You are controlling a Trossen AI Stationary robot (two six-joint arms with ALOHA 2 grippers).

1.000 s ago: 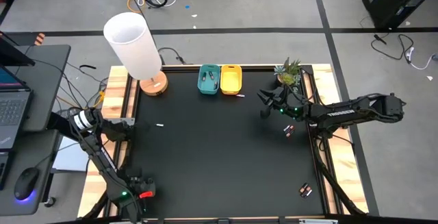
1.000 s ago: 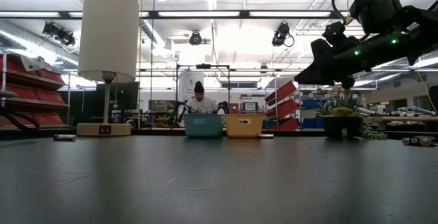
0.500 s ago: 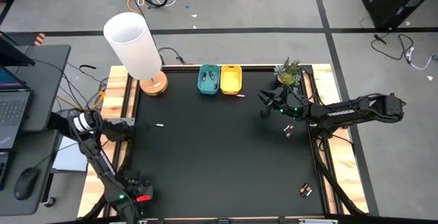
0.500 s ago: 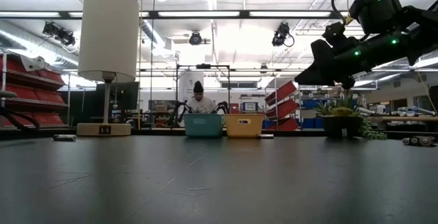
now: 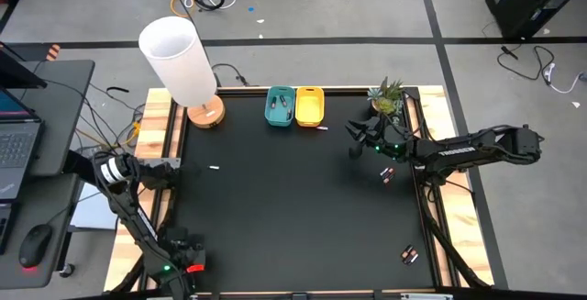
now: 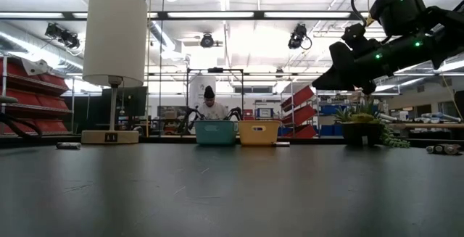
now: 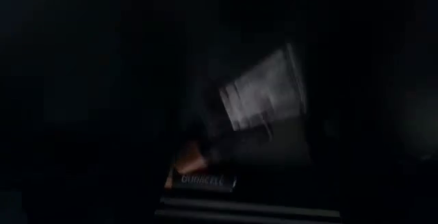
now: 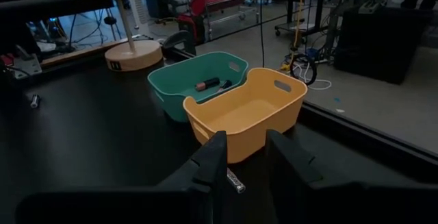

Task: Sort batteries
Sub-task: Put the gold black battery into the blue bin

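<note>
Two black batteries [image 5: 387, 173] lie together near the table's right edge, and another pair [image 5: 409, 256] sits at the near right corner. A small whitish battery [image 5: 214, 167] rests on the left part of the mat. Another whitish one [image 8: 235, 181] lies just in front of the yellow bin [image 8: 246, 114]. The teal bin [image 8: 188, 80] holds a black battery [image 8: 209, 83]. My right gripper [image 8: 244, 136] hovers open above the mat, right of the bins [image 5: 351, 139], with nothing between its fingers. My left gripper [image 5: 182, 256] is low at the near left corner; its dark wrist view shows a black battery [image 7: 202, 179].
A lamp with a white shade [image 5: 181, 59] stands on a wooden base at the far left corner. A small potted plant [image 5: 387, 98] sits at the far right corner, close behind my right gripper. A person [image 6: 211, 108] shows far off in the room.
My left arm has crept a little toward the table's near left corner. My right arm and the batteries have stayed where they were.
</note>
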